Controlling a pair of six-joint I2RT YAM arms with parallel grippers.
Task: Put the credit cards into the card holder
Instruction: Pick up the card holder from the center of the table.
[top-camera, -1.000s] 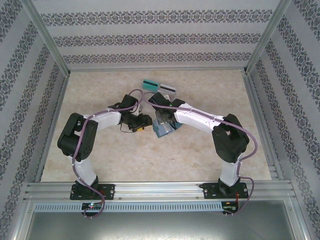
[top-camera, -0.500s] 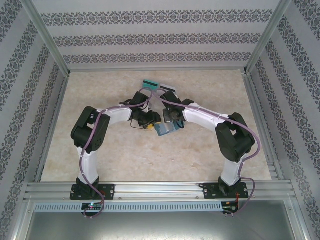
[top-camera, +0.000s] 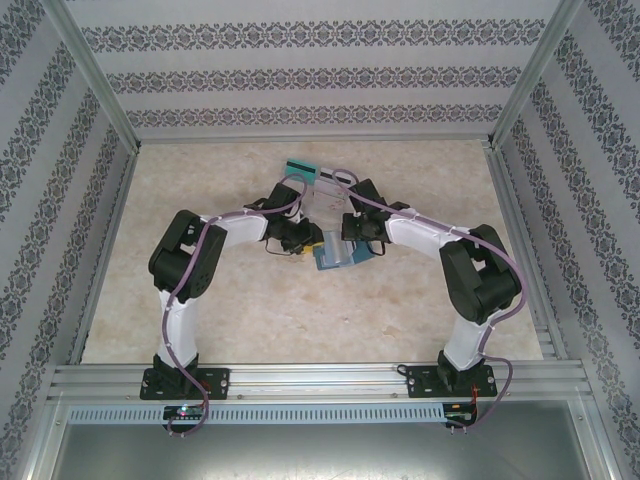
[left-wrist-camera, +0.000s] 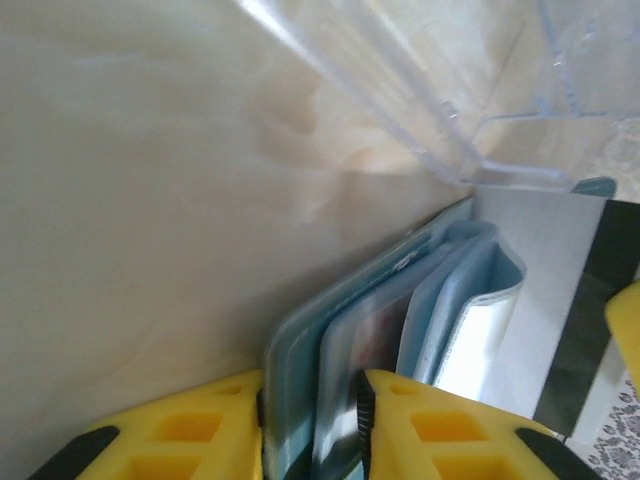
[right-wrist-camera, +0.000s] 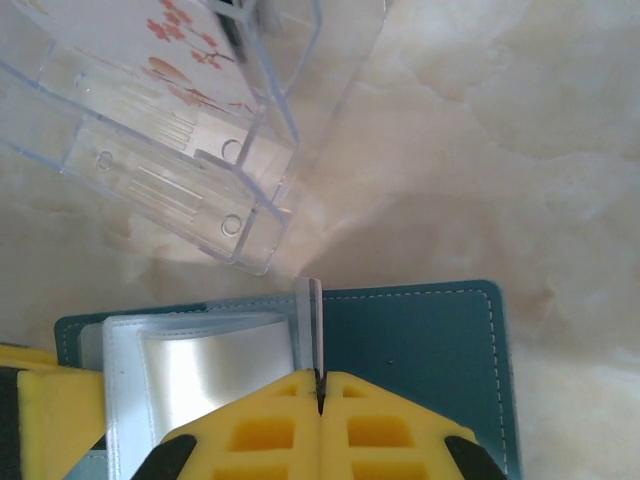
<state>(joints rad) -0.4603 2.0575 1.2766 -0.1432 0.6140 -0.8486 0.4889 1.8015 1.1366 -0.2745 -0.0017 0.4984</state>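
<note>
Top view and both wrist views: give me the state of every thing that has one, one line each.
card holder: open, lying flat, clear sleeves fanned up.
left gripper: closed around the holder's cover and front sleeves.
right gripper: shut, pinching a thin pale credit card.
teal-green card: lying flat, outside the holder.
clear tray: lying beside the holder, not held.

The left arm (top-camera: 185, 265) and right arm (top-camera: 475, 275) each fold at the elbow and reach inward, their wrists close together over the middle of the desk (top-camera: 250, 320). The left hand (left-wrist-camera: 312, 380) grips leaves of the card holder (left-wrist-camera: 300, 345) between its yellow fingers (only a narrow gap). The right hand (right-wrist-camera: 320, 378) has its fingers pressed together on a thin pale credit card (right-wrist-camera: 309, 310).
</note>
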